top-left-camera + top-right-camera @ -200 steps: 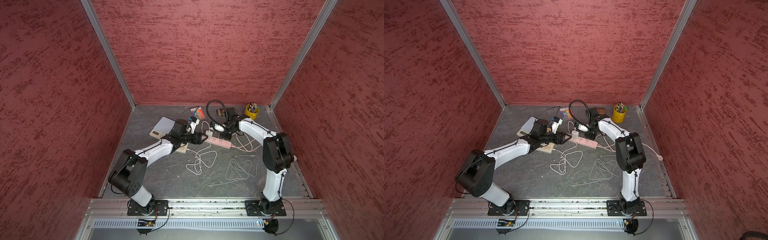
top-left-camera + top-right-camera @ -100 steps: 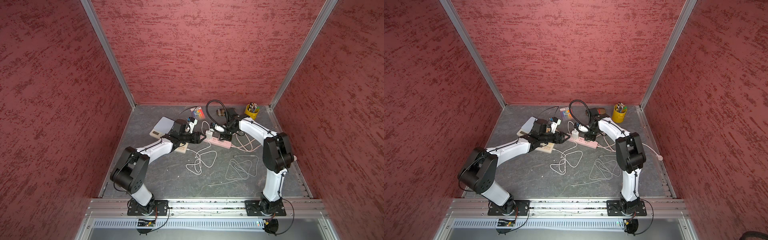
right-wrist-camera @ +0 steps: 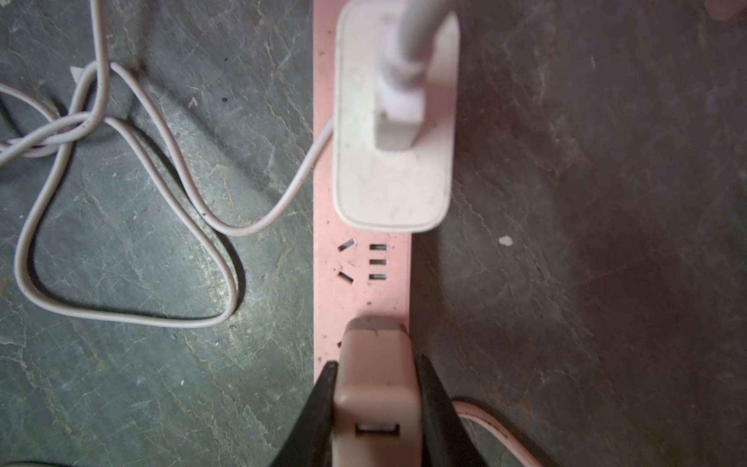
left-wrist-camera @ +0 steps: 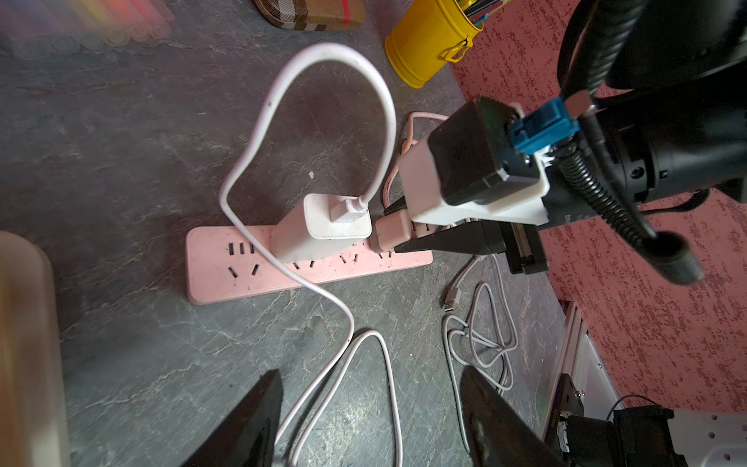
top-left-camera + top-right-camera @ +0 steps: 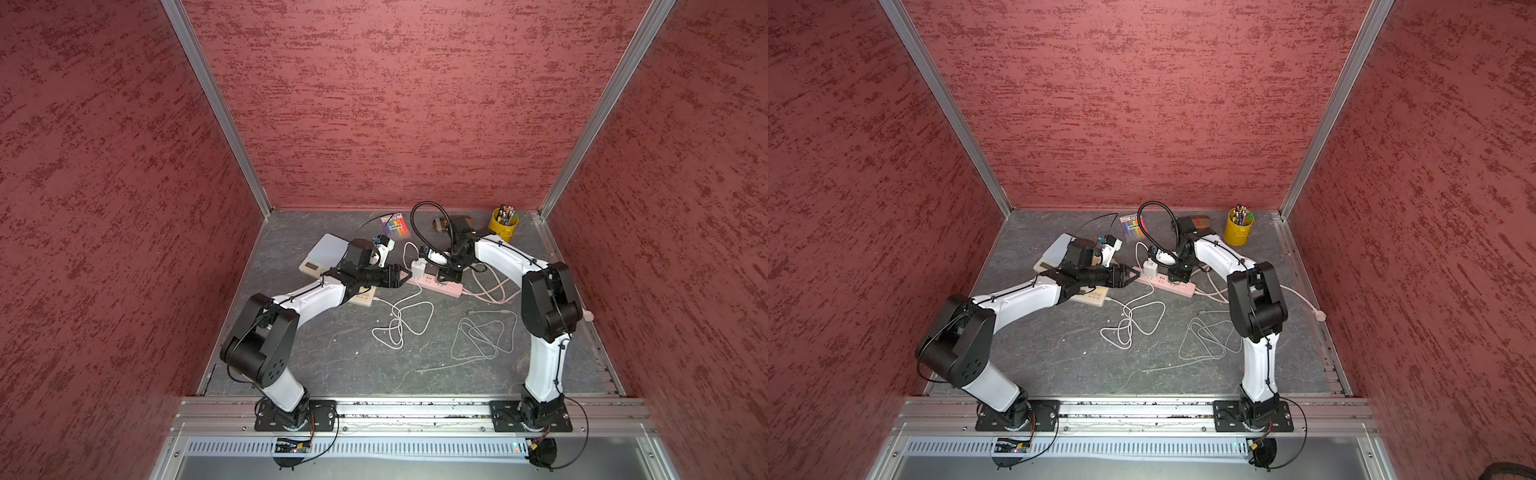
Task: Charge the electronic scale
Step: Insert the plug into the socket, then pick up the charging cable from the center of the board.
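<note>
L arm (image 5: 309,300): stretched fwd & inward, held low | L gripper (image 4: 370,408): jaws spread wide, nothing gripped | R arm (image 5: 505,259): bent at elbow, reached inward, wrist pitched down | R gripper (image 3: 376,364): clamped on pink adapter (image 3: 376,400)

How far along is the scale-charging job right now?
Done: the white charger sits in the pink power strip, cable attached. In hand: the right gripper grips the pink adapter on the strip, its USB port empty. To do: the left gripper is open; the loose cable lies unplugged, and no cable is seen at the scale.
</note>
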Available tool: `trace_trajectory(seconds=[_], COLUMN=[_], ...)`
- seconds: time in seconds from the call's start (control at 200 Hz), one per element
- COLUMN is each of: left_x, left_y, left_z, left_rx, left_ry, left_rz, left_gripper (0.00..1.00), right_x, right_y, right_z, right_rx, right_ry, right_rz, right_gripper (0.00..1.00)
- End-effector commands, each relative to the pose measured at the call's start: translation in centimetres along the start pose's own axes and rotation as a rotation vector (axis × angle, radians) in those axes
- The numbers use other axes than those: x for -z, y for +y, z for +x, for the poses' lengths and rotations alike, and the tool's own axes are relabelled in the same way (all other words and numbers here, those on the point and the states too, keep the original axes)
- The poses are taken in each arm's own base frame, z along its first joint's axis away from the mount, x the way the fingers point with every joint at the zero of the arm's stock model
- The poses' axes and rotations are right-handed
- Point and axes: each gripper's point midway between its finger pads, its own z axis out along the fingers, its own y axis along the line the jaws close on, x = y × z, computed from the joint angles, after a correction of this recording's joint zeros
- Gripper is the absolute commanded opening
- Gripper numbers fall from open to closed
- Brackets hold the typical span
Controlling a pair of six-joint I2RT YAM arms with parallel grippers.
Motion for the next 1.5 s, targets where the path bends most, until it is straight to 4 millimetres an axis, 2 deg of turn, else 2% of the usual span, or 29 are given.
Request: trace_trajectory(seconds=[0.0,0.055,0.16,0.23,0.501,0.611,0.631,0.691,0.801,0.937,1.027,1.127,1.227,1.292,1.327,1.408,1.493], left_x=[-0.2,-0.2,0.0,0.2,1.1,1.5,1.6,1.9,2.6,3.4,3.6,3.1,1.6,-0.2,-1.3,-4.2,-7.3], left_y=[-0.2,-0.1,-0.2,-0.4,-0.4,-0.5,-0.6,-0.9,-1.8,-3.2,-4.6,-6.2,-8.0,-9.1,-9.7,-10.8,-11.8], left_z=[-0.2,-0.2,-0.2,-0.3,-0.3,-0.2,-0.2,-0.2,0.1,0.3,0.7,1.6,2.6,3.5,4.4,6.1,7.3], left_rx=[0.005,0.006,0.003,-0.007,-0.049,-0.075,-0.085,-0.125,-0.229,-0.373,-0.485,-0.605,-0.703,-0.759,-0.792,-0.875,-0.931], left_ry=[0.01,0.012,0.017,0.02,0.007,0.005,0.002,-0.004,-0.01,-0.011,-0.01,0.003,0.045,0.093,0.134,0.222,0.278], left_rz=[0.014,0.012,0.015,0.014,-0.013,-0.02,-0.017,-0.013,-0.005,-0.016,-0.016,-0.019,-0.007,0.02,0.039,0.054,0.061], left_gripper=[0.7,0.7,0.7,0.7,0.68,0.68,0.68,0.68,0.7,0.71,0.71,0.71,0.71,0.71,0.71,0.71,0.7], right_x=[-1.4,-2.1,-3.8,-4.8,-7.2,-7.3,-7.1,-6.0,-2.7,3.3,7.8,12.7,16.8,18.6,20.2,20.4,19.0], right_y=[0.8,1.3,2.5,3.6,6.4,6.2,6.0,5.0,1.9,-1.8,-2.8,-4.1,-5.2,-5.7,-5.6,-5.4,-4.4], right_z=[1.6,2.4,5.8,7.2,8.3,7.2,6.7,5.0,1.2,-3.5,-6.2,-7.4,-5.7,-3.2,-1.7,2.6,6.9], right_rx=[-0.041,-0.049,-0.061,-0.073,-0.095,-0.135,-0.139,-0.151,-0.15,-0.147,-0.157,-0.245,-0.407,-0.577,-0.679,-0.935,-1.136], right_ry=[0.065,0.091,0.206,0.241,0.284,0.24,0.222,0.166,0.047,-0.126,-0.261,-0.379,-0.45,-0.484,-0.519,-0.527,-0.499], right_rz=[-0.036,-0.038,-0.035,-0.055,-0.126,-0.123,-0.115,-0.08,0.059,0.262,0.362,0.5,0.673,0.765,0.801,0.808,0.785], right_gripper=[0.0,0.0,0.0,0.0,0.0,0.0,0.05,0.27,0.45,0.56,0.61,0.65,0.71,0.74,0.75,0.74,0.73])
